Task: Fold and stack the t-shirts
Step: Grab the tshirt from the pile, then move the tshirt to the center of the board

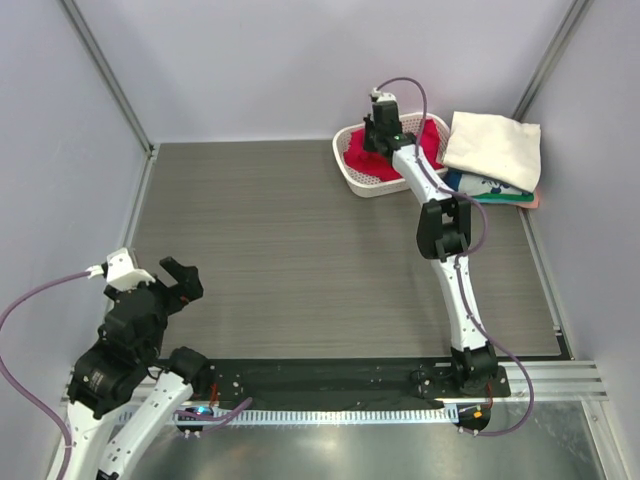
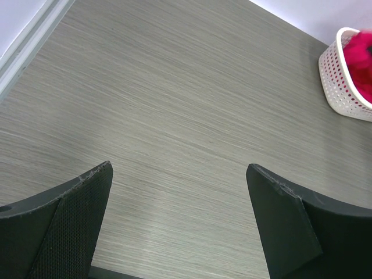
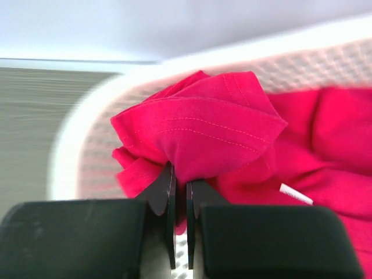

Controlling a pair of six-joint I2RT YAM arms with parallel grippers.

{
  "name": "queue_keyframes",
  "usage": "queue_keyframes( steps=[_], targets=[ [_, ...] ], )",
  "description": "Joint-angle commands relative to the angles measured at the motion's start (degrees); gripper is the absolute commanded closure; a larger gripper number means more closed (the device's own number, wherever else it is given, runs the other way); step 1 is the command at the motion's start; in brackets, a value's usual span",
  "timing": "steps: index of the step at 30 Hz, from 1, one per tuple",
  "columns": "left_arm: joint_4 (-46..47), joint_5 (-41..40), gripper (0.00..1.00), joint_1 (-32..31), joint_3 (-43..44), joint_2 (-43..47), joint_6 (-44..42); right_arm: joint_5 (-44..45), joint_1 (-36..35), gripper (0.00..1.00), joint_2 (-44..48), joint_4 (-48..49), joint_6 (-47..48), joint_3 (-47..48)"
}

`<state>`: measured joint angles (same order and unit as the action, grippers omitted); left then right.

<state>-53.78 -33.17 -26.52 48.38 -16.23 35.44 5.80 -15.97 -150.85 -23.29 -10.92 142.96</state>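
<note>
A crumpled crimson-red t-shirt (image 1: 362,156) lies in the white perforated basket (image 1: 366,184) at the back right. My right gripper (image 1: 378,128) reaches into the basket and is shut on a bunched fold of the red t-shirt (image 3: 203,136), lifting it a little. A folded cream-white t-shirt (image 1: 493,147) lies on a teal and white printed one (image 1: 490,189) with a pink edge beneath, right of the basket. My left gripper (image 1: 172,287) is open and empty over the near left of the table; its fingers (image 2: 75,221) frame bare table.
The grey wood-grain table (image 1: 290,250) spreads between the arms. The basket (image 2: 343,81) shows at the far right of the left wrist view. Walls enclose the table on the left, back and right.
</note>
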Motion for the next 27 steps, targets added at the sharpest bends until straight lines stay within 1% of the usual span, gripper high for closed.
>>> queue_keyframes(
  steps=[1, 3, 4, 5, 7, 8, 10, 11, 12, 13, 14, 16, 17, 18, 19, 20, 21, 22, 23, 24, 25, 27],
  targets=[
    [1.75, -0.93, 0.03, 0.86, -0.13, -1.61, 0.24, -10.52, -6.86, 0.99, 23.08, 6.23, 5.18, 1.89],
    [1.05, -1.98, 0.02, 0.77, 0.22, -2.93, 0.94, -11.60, -9.68, 0.99, 30.04, 7.72, 7.48, -2.84],
    [0.44, -2.42, 0.02, 0.86, 0.48, -3.19, 1.12, -11.69, -11.26, 0.99, 36.35, 10.26, 8.36, -5.47],
    [0.08, -2.86, 0.02, 1.03, 0.75, -3.63, 1.56, -12.56, -13.02, 0.99, 39.80, 11.50, 8.28, -10.98],
    [0.08, -3.04, 0.02, 1.21, 0.84, -3.20, 1.65, -13.45, -13.39, 0.99, 44.65, 13.78, 5.92, -16.19],
    [0.16, -2.96, 0.02, 1.21, 0.75, -2.76, 1.56, -13.10, -13.39, 0.99, 49.20, 13.97, 5.12, -21.44],
    [0.25, -2.96, 0.01, 1.30, 0.66, -1.09, 1.56, -8.81, -13.21, 0.99, 53.88, 15.45, 4.86, -28.57],
    [0.34, -2.96, 0.01, 1.39, 0.58, -0.56, 1.47, -7.23, -13.13, 0.99, 57.90, 16.34, 3.63, -36.61],
    [0.34, -3.13, 0.01, 1.39, 0.57, 0.31, 1.47, -6.08, -12.78, 0.99, 60.03, 17.13, 3.01, -40.61],
    [0.43, -3.13, 0.02, 1.39, 0.57, 0.58, 1.47, -2.67, -12.77, 0.83, 61.88, 16.70, 2.31, -44.39],
    [0.34, -3.22, 0.02, 1.39, 0.57, 0.85, 1.47, -1.16, -12.51, 0.66, 65.47, 16.26, -0.39, -51.39],
    [0.52, -3.13, 0.01, 1.47, 0.66, 0.76, 1.39, 4.54, -12.33, 0.27, 68.74, 14.51, -3.83, -59.07],
    [0.60, -3.13, 0.02, 1.47, 0.75, 0.59, 1.30, 7.44, -12.16, 0.02, 70.50, 13.37, -6.37, -66.24],
    [0.52, -3.04, 0.01, 1.39, 0.92, 0.32, 1.30, 9.38, -11.20, 0.00, 73.47, 12.31, -10.83, -69.79],
    [0.60, -3.04, 0.01, 1.39, 1.10, -0.38, 1.21, 13.32, -10.76, 0.00, 75.24, 9.69, -13.40, -73.31],
    [0.61, -2.69, 0.01, 1.39, 1.19, -0.82, 1.12, 15.62, -10.14, 0.00, 76.83, 8.10, -15.86, -79.44],
    [0.78, -2.34, 0.02, 1.39, 1.28, -1.52, 0.95, 16.69, -9.70, 0.00, 79.80, 6.78, -19.80, -82.20],
    [0.95, -1.47, 0.00, 1.47, 1.45, -2.83, 0.68, 19.31, -9.35, 0.00, 81.22, 3.98, -21.15, -84.40],
    [1.13, -0.68, 0.00, 1.39, 1.63, -3.89, 0.51, 20.03, -9.35, 0.00, 82.63, 2.73, -22.38, -87.73],
    [1.39, 0.29, 0.00, 1.47, 1.80, -4.94, 0.33, 19.17, -9.35, 0.00, 85.69, 2.37, -22.31, -89.15],
    [1.66, 1.95, 0.00, 1.47, 1.89, -6.34, -0.10, 16.03, -9.61, 0.00, 86.85, 2.11, -22.13, -90.21],
    [1.75, 3.37, 0.00, 1.39, 2.94, -11.35, -0.37, 12.76, -10.31, 0.00, 89.75, 1.23, -22.13, -92.32]
  ],
)
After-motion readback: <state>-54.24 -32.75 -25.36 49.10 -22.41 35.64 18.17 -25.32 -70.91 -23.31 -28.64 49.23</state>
